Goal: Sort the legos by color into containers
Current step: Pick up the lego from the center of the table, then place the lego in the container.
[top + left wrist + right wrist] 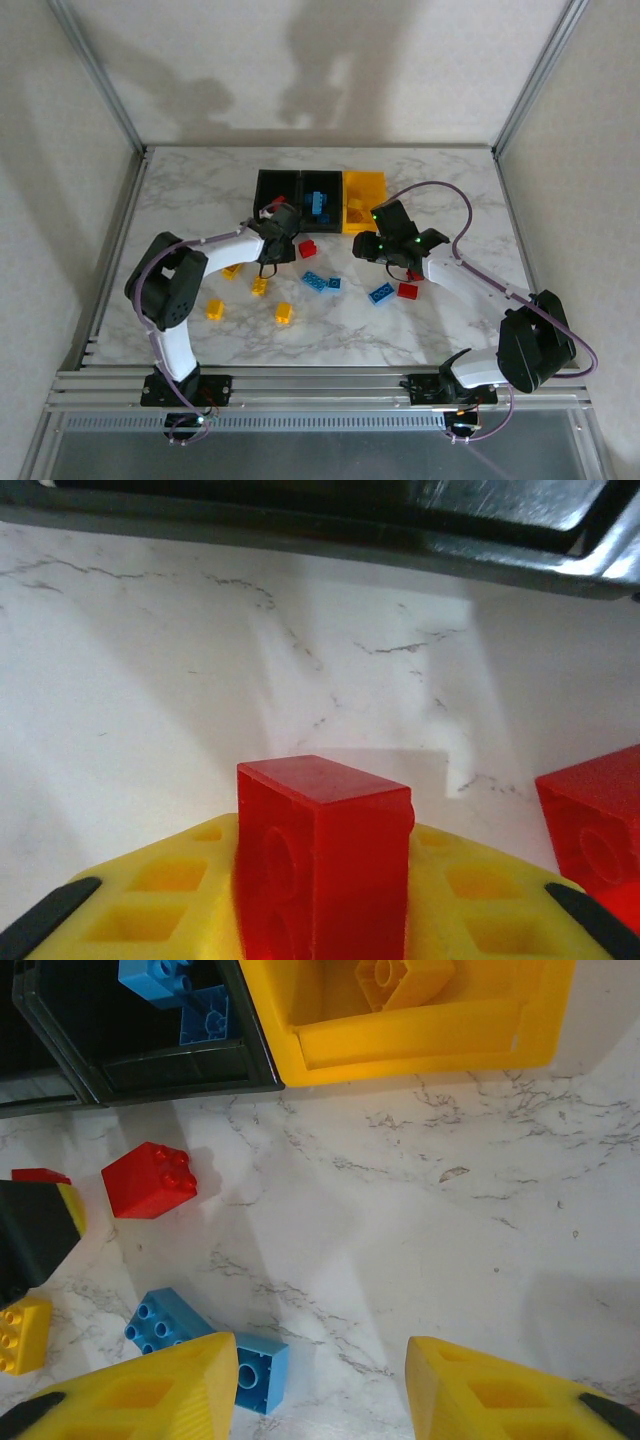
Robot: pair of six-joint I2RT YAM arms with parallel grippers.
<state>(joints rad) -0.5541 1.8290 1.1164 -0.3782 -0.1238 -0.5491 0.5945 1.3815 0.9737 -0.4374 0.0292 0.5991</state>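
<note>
Left fingers (170, 900), yellow and padded, are clamped on a red brick (320, 860). It stands on end between them, its longer side running out along the fingers toward the containers (278, 188), and a face with round hollows is turned back to the wrist camera. A second red brick (595, 840) lies loose on the marble counter (440, 320), just right of these fingers.

Right fingers (150, 1390) are spread apart above bare counter, gripping nothing. Beyond them the row of containers runs left to right: two black, then a yellow bin (420, 1040). Two blue bricks (165, 1322) lie beside their left tip.
</note>
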